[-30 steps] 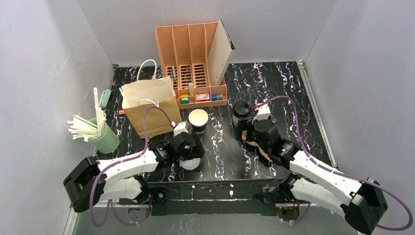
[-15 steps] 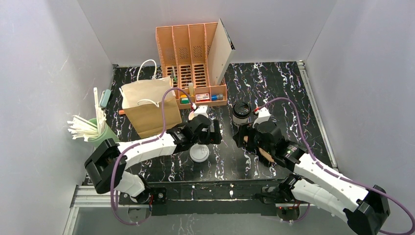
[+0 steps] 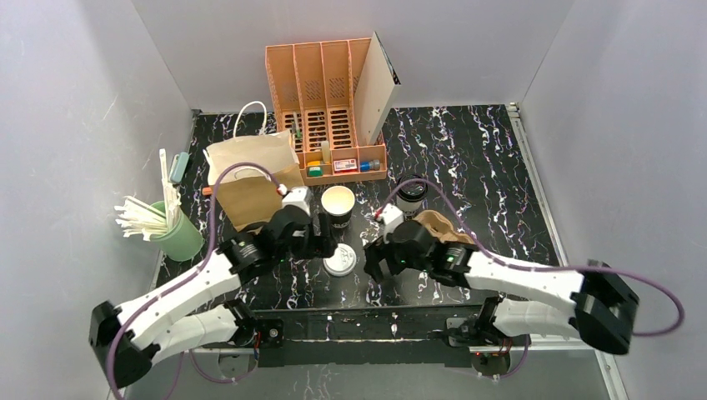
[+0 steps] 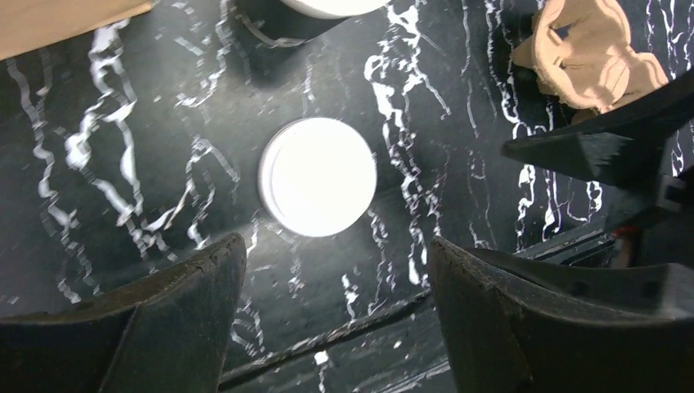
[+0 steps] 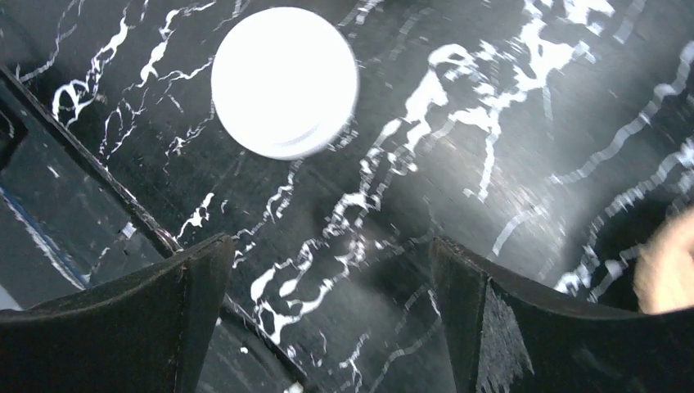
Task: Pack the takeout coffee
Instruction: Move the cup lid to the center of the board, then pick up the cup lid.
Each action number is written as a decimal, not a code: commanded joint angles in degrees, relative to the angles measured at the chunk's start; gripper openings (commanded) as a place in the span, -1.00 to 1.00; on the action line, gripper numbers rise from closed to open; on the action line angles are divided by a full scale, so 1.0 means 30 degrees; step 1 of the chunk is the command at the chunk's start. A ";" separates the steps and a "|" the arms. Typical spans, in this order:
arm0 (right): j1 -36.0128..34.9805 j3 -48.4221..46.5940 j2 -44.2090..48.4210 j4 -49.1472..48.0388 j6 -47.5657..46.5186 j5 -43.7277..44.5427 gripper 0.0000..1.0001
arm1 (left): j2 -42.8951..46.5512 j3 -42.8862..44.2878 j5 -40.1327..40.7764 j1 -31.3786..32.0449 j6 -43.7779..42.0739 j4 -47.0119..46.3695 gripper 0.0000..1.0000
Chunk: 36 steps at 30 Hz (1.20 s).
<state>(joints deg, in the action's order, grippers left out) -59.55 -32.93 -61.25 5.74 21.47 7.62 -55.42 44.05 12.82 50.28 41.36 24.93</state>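
An open white paper cup (image 3: 338, 204), pale cream inside with a dark band, stands mid-table; its base shows in the left wrist view (image 4: 286, 20). A second cup with a black lid (image 3: 408, 192) stands to its right. A flat white lid (image 3: 340, 260) (image 4: 317, 176) (image 5: 284, 82) lies in front of the open cup. My left gripper (image 3: 323, 247) (image 4: 335, 246) hangs open just left of this lid, empty. My right gripper (image 3: 373, 265) (image 5: 329, 244) is open and empty over bare table to the lid's right.
A brown paper bag (image 3: 250, 179) stands at the back left, and an orange organizer (image 3: 325, 108) behind it. A green cup of white straws (image 3: 177, 235) is at far left. A crumpled brown cardboard piece (image 3: 438, 225) (image 4: 593, 57) lies beside the right arm.
The left gripper went toward the open cup, then drew back to the white lid. The right gripper left the black-lidded cup and swung left and nearer, toward the lid.
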 commanded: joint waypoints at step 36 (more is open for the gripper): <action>-0.2412 -0.9211 -1.2703 0.0363 -0.5701 0.0527 0.97 | 0.4234 -0.2570 -0.3182 -0.7605 -0.0162 0.2604 0.72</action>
<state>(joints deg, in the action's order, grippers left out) -66.26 -58.41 -99.24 6.46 5.48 7.99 -42.72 36.18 3.42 27.90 41.34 31.70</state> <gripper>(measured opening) 0.983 0.858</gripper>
